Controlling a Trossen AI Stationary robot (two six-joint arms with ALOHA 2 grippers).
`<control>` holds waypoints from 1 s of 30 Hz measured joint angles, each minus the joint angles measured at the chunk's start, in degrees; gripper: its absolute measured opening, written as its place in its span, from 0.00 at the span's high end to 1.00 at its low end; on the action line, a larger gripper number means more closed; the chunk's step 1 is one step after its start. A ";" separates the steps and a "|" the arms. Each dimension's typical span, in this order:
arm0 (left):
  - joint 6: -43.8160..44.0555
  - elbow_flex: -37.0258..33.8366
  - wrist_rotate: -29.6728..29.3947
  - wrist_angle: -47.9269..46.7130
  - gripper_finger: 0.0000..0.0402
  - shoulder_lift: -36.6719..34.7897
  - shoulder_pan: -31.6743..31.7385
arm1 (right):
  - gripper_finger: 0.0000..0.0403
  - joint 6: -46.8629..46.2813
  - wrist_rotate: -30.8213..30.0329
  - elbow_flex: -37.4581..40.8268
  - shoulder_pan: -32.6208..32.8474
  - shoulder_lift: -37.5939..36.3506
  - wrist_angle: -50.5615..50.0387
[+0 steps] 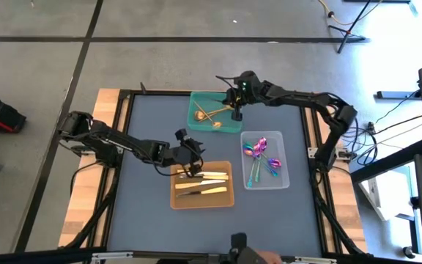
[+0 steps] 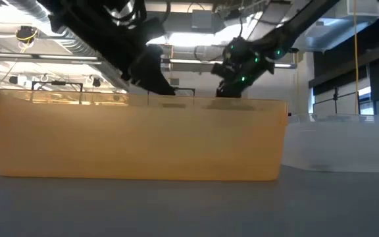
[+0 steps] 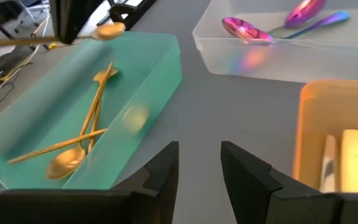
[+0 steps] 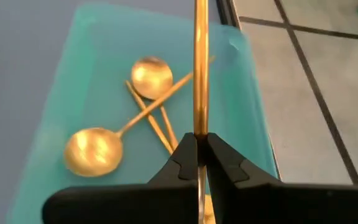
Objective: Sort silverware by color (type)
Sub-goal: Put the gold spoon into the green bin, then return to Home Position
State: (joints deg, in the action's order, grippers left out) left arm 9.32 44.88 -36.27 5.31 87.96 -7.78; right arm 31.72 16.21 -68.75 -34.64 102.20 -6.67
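Hovering over teal tray [image 1: 196,117]: right gripper [image 1: 237,114], gold spoon [image 4: 200,68] pinched mid-handle. Left gripper [image 3: 199,168] narrowly parted, empty, beside orange tray [image 1: 176,199] of knives [image 1: 211,176]. Thin, stiff, likely slippery; best gripped across handle.

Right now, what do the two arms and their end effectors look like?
Both arms are dark, slim and jointed. The right arm shows small green lights near its wrist. The left end effector and the right end effector each have two black, angular, blocky fingers. Thin dark cables run along the arms.
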 joint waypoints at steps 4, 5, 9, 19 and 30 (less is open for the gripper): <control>-0.04 -2.09 -0.01 3.15 0.71 -0.54 1.24 | 0.99 0.05 1.30 0.00 -1.09 4.16 1.68; -0.03 -2.24 0.00 3.82 0.71 -0.66 1.45 | 0.99 0.05 1.30 0.00 -1.04 5.00 1.86; -0.53 -2.54 0.17 4.78 0.71 -0.87 1.45 | 0.99 -0.19 0.90 0.00 -0.95 7.12 2.10; -3.03 -2.54 3.69 4.84 0.71 -0.90 1.46 | 0.75 -0.36 -8.39 -0.91 1.80 5.93 -1.08; -8.49 -5.52 11.00 8.96 0.71 -5.96 3.40 | 0.55 -1.53 2.43 -0.96 2.34 -6.44 -11.46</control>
State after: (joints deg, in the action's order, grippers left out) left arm 0.83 39.37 -25.27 14.27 82.00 -4.38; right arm 30.18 18.64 -69.71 -32.31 95.76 -18.13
